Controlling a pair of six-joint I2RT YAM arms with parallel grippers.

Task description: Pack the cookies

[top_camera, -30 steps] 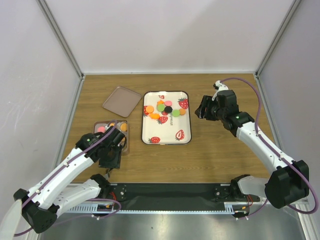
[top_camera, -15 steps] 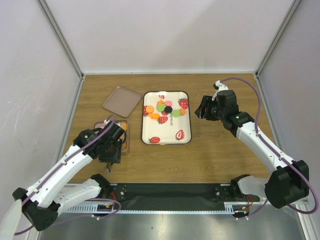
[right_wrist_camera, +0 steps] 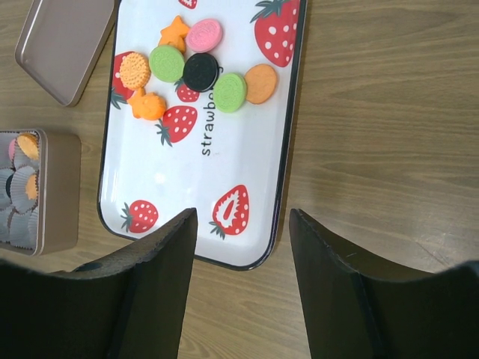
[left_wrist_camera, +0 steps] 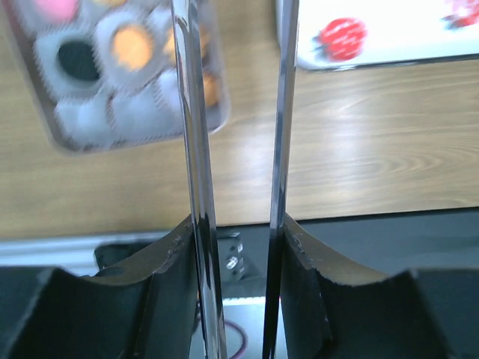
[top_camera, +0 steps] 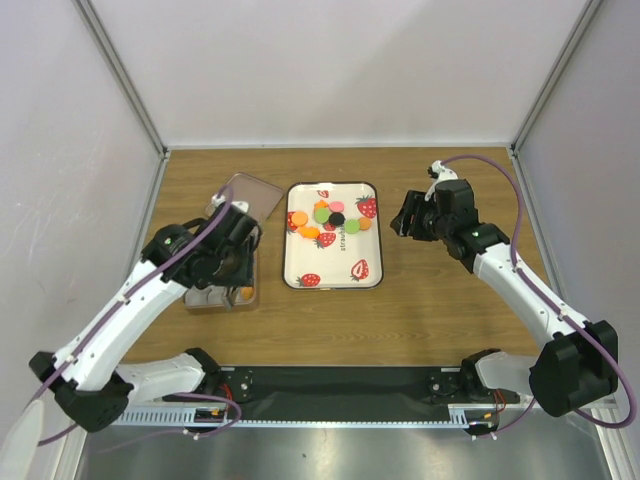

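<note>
Several cookies (top_camera: 330, 218), orange, green, pink and black, lie grouped at the far end of the white strawberry tray (top_camera: 335, 270). They show clearly in the right wrist view (right_wrist_camera: 200, 72). A tin box (top_camera: 215, 297) with paper cups holds a black cookie (left_wrist_camera: 77, 60), an orange one (left_wrist_camera: 131, 45) and a pink one. My left gripper (top_camera: 238, 240) hangs over the box, its fingers pressed on a pair of thin metal tongs (left_wrist_camera: 191, 112) whose blades stand apart. My right gripper (top_camera: 408, 225) is open and empty right of the tray, over bare wood (right_wrist_camera: 241, 217).
The box's lid (top_camera: 243, 195) lies upside down at the back left, partly behind my left arm; it also shows in the right wrist view (right_wrist_camera: 63, 41). White walls close in the table. The tray's near corner (left_wrist_camera: 359, 37) sits right of the tongs.
My left arm has swung away from the near edge and now covers most of the box. The right arm has not moved.
</note>
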